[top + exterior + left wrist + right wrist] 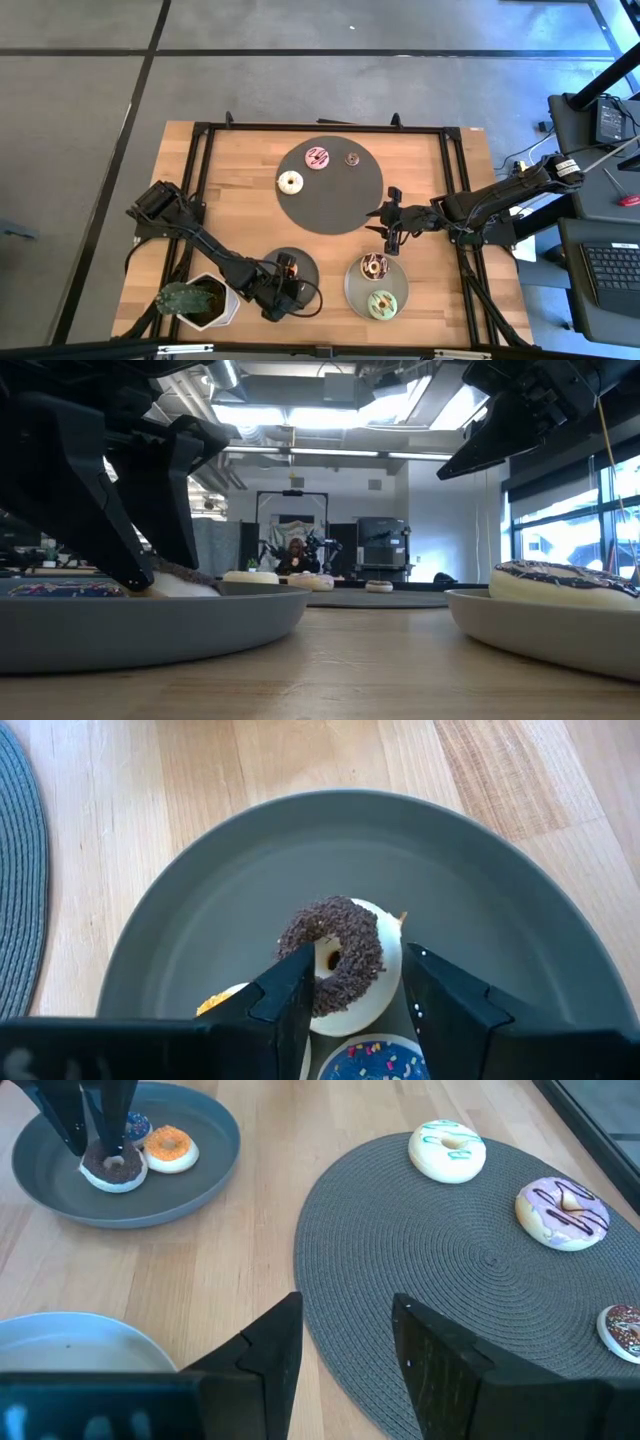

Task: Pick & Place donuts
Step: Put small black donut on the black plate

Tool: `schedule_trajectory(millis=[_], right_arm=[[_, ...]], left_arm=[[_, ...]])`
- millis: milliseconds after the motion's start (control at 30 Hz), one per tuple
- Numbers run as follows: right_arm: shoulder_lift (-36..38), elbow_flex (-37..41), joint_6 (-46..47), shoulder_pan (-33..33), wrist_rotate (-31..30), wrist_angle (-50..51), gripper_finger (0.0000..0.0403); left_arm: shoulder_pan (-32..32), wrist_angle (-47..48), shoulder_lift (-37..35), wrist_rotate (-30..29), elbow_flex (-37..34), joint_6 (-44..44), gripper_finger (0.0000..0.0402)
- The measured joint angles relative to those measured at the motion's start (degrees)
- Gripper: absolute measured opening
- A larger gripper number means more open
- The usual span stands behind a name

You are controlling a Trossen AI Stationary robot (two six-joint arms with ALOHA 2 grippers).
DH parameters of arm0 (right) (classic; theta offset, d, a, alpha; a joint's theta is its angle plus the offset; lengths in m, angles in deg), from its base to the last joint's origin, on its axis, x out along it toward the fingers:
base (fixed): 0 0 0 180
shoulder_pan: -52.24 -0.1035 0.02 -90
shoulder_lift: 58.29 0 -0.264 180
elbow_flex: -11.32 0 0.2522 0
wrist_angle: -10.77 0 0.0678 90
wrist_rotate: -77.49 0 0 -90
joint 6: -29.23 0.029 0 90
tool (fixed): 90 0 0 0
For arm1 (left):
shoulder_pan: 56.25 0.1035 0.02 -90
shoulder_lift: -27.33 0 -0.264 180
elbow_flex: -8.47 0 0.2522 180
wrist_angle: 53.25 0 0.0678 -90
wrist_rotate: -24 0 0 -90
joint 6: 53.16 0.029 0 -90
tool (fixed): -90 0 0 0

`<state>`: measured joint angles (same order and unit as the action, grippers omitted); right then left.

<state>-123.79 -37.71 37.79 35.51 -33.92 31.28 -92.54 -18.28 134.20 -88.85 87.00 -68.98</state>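
3 donuts remain on the mat (pixel 480 1270). Left gripper (pixel 345 995) straddles the chocolate donut (pixel 335 965) resting in the grey plate (pixel 480 870), fingers just apart: release step. Right gripper (pixel 345 1345) hangs half-open, empty; next, likely the white donut (pixel 447 1150).

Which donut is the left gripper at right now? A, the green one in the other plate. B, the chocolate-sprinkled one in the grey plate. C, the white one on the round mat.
B: the left gripper straddles the chocolate-sprinkled donut in the grey plate.
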Motion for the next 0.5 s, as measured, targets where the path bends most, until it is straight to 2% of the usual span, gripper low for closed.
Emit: schedule_trajectory(millis=[500], right_arm=[[0.0, 0.0, 0.0, 0.0, 0.0, 0.0, 0.0158]], left_arm=[[0.0, 0.0, -0.1, 0.2, 0.0, 0.0, 0.0153]])
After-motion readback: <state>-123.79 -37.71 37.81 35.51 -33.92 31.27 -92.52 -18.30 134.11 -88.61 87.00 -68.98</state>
